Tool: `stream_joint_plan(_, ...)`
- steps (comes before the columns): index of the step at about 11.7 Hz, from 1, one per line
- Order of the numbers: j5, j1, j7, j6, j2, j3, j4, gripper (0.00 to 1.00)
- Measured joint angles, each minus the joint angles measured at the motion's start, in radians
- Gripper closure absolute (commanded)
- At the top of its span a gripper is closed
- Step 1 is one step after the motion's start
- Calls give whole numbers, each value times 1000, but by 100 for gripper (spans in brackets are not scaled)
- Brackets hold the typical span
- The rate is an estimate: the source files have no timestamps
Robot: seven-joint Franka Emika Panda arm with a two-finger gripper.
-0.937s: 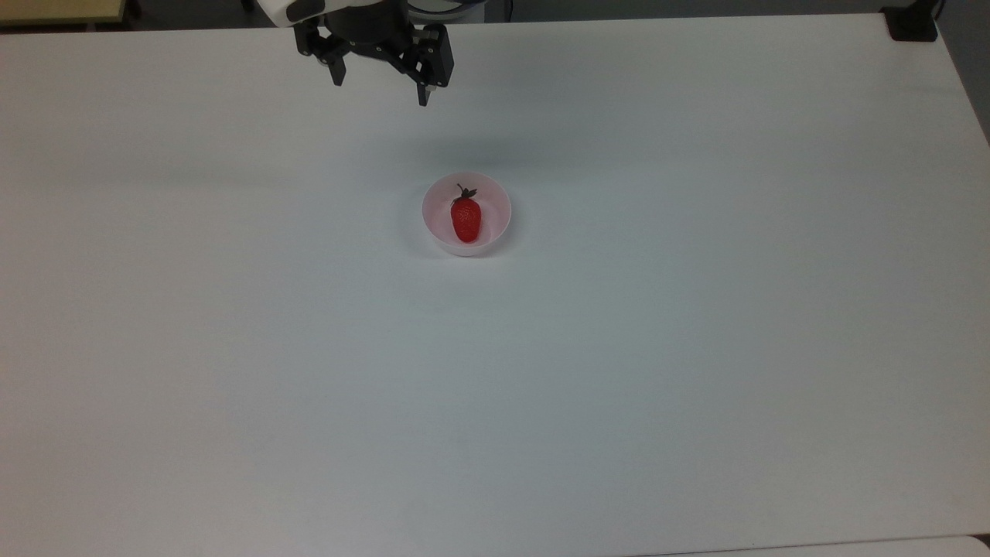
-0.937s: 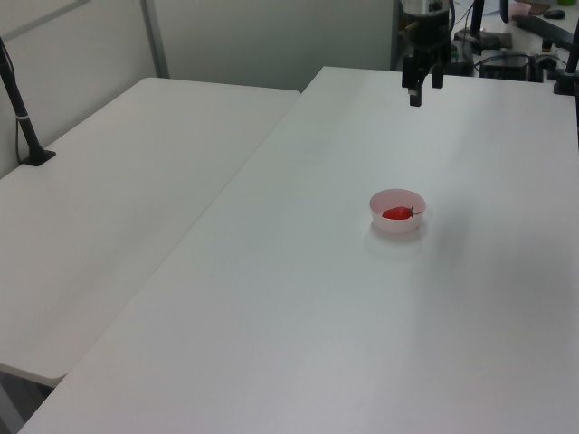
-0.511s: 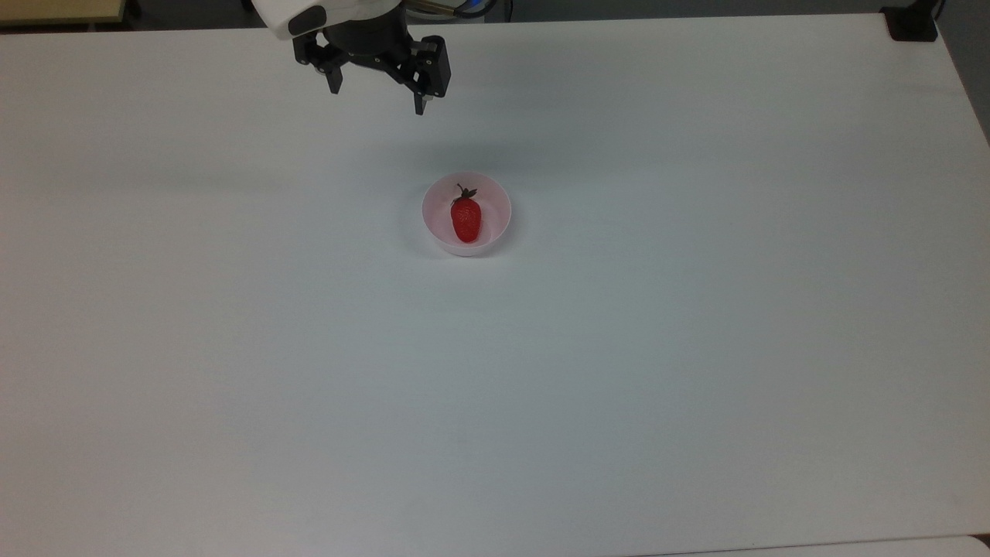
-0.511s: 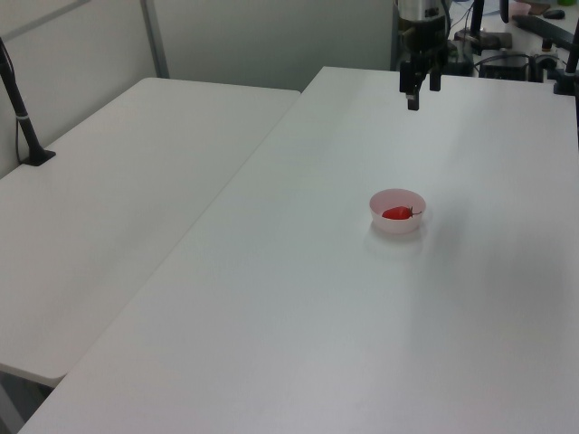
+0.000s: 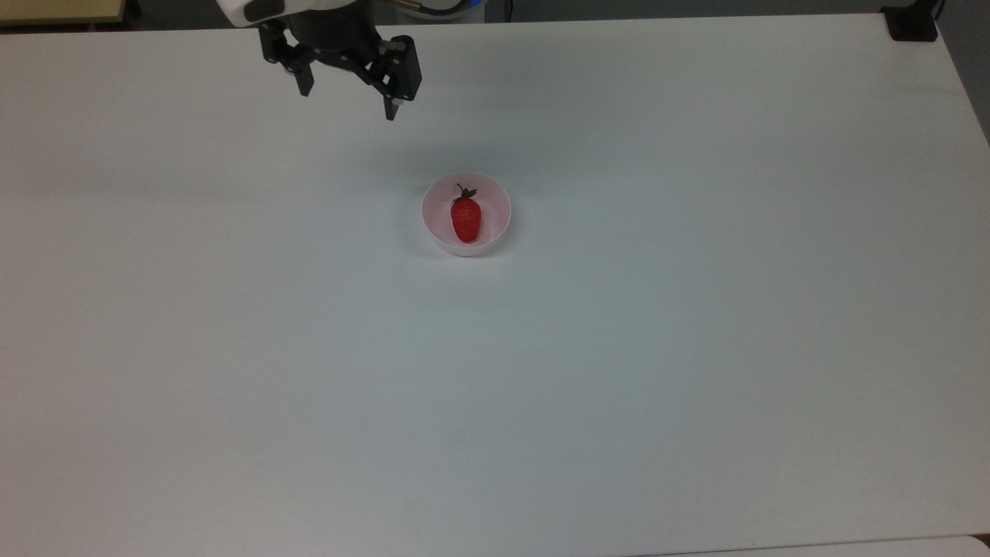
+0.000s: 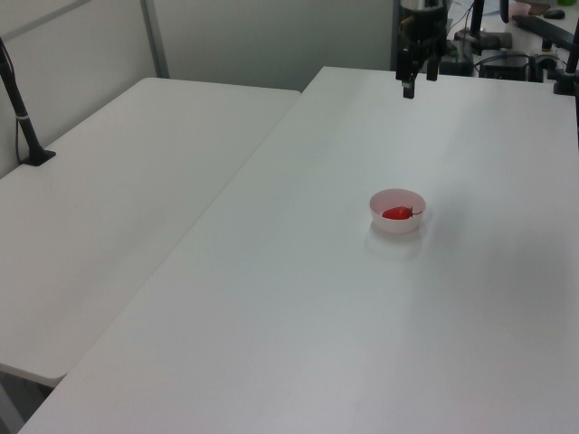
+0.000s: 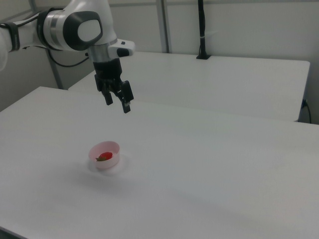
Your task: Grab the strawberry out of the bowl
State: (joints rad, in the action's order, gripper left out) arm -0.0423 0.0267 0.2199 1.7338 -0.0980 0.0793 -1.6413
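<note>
While spread wide and holding nothing, hand (image 5: 348,97) up off the white surface (image 5: 696,348).
One strawberry (image 5: 465,219) in one bowl (image 5: 499,203), well below-right of hand in the top view; long axis running up-down there, leafy cap toward the top.

arm (image 5: 255,9) shifted toward the top view's left

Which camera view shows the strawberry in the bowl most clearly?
The top view: it looks straight down on the strawberry, showing the red body and dark cap inside the bowl. In the left view and the right view, it is a small red patch behind the rim.
</note>
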Motion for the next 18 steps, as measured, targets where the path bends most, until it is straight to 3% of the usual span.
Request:
stream_joint_plan(16,0,3,0,23,-33,-3,7,0)
stream_joint_plan(18,0,11,-57,1,-41,-10,4,0)
